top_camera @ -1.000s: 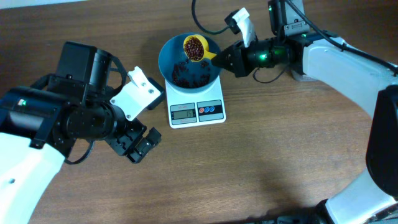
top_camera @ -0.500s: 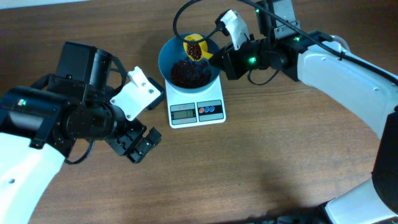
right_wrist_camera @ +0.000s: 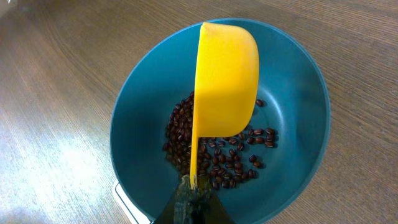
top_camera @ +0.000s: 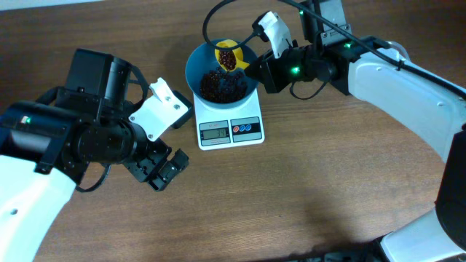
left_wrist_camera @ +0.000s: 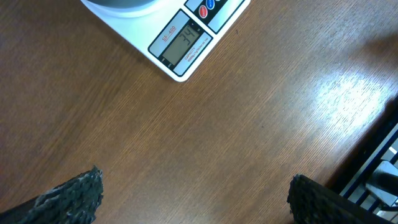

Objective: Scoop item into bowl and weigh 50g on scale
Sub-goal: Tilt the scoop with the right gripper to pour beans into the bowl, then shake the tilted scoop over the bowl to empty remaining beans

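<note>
Right gripper (right_wrist_camera: 193, 202) apparently clamped on yellow scoop (right_wrist_camera: 227, 78), hiding beans (right_wrist_camera: 230, 163) in bowl (right_wrist_camera: 301, 124); left gripper (top_camera: 162, 171) apart near scale (left_wrist_camera: 186, 43).

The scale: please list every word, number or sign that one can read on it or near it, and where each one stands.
"34": on the grey display of the scale.
Small red print beside the display: too blurred to read for sure.
Marks on the red button and blue button: too small to read.
Bowl and scoop: no text.
</note>
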Robot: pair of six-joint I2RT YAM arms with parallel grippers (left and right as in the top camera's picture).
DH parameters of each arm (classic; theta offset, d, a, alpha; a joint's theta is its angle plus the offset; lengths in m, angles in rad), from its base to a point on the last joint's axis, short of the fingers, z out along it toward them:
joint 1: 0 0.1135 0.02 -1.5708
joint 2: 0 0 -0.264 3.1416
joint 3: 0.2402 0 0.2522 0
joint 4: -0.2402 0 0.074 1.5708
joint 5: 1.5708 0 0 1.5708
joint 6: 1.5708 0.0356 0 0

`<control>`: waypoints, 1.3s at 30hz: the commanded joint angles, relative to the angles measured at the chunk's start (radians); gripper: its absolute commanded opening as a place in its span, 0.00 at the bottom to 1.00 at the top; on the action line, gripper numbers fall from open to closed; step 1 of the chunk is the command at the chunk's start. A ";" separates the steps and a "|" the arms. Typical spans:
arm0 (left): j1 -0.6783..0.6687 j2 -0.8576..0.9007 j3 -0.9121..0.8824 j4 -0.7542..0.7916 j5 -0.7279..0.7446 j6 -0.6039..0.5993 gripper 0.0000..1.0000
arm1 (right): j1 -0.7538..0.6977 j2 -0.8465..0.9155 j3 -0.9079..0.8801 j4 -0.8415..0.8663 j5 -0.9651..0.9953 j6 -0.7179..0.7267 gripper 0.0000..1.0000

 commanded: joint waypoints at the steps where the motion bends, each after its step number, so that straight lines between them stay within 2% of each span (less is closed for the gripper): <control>1: -0.002 0.002 0.000 0.001 -0.003 0.013 0.99 | 0.003 -0.025 0.013 0.001 0.005 0.014 0.04; 18: -0.002 0.002 0.000 0.001 -0.003 0.013 0.99 | 0.004 -0.016 0.013 -0.025 -0.005 0.037 0.04; 39: -0.002 0.002 0.000 0.001 -0.003 0.013 0.99 | 0.029 -0.067 0.020 -0.055 0.124 0.052 0.04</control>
